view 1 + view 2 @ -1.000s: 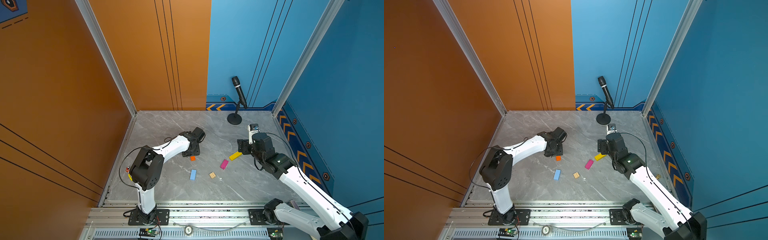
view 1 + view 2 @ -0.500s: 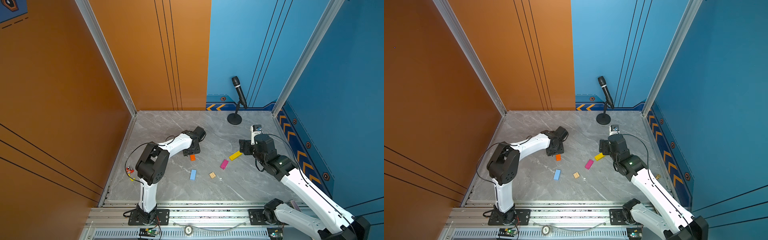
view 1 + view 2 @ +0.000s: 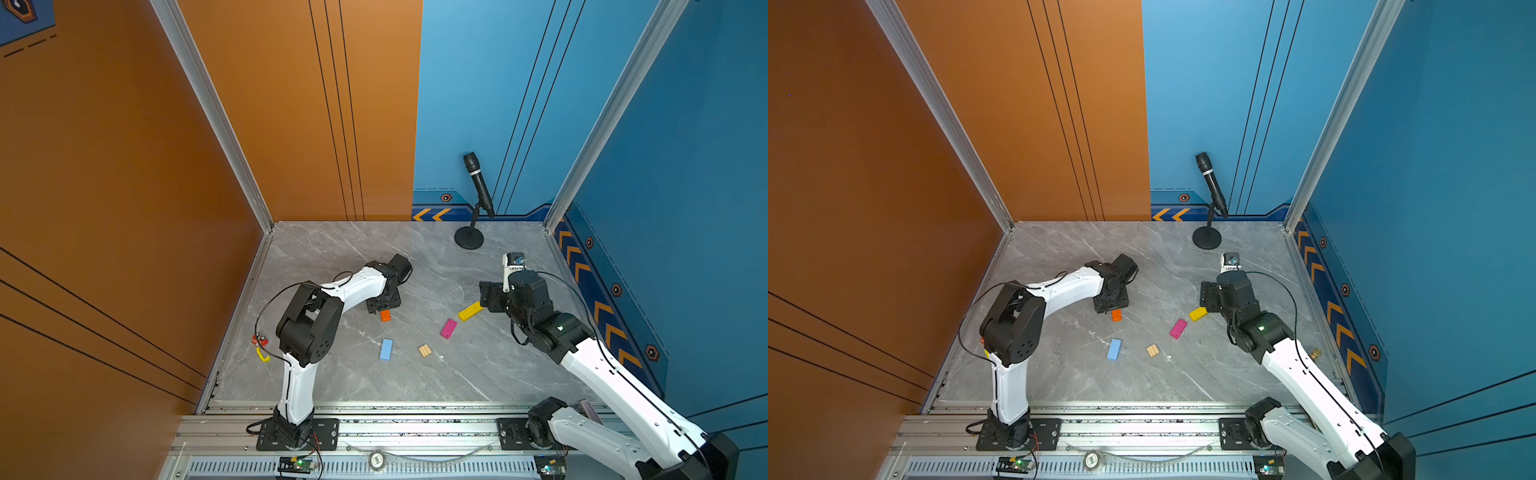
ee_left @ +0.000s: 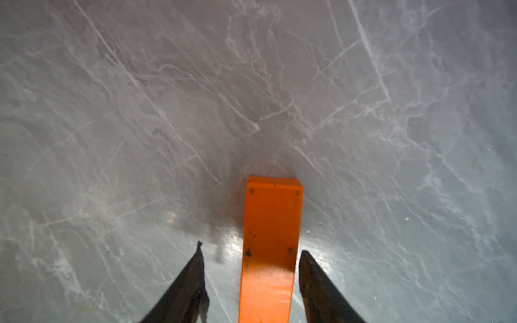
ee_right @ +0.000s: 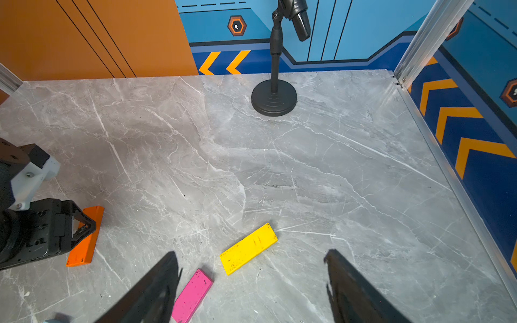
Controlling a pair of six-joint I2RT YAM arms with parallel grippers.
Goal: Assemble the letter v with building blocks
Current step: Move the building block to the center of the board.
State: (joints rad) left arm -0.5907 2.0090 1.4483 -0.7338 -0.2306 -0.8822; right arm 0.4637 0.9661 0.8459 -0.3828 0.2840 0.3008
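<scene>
I see the grey veined marble table [image 3: 332, 257]. The long flat orange block [image 4: 271, 223] lies between the part-open fingers of my left gripper [image 4: 251, 247], a gap on 1 side. My right gripper [image 5: 251, 252] gapes wide, speckled yellow block [image 5: 248, 249] on the table beyond its tips, untouched. The square wood block [image 3: 424, 350] lies apart

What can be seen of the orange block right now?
The orange block is a long, flat rectangular bar in glossy orange paint, with small dark chips near its corners. It lies flat on the grey marble table between the fingers of the left gripper. One finger sits right at its long edge and the other stands clear. In both top views only one end shows beyond the gripper.
</scene>
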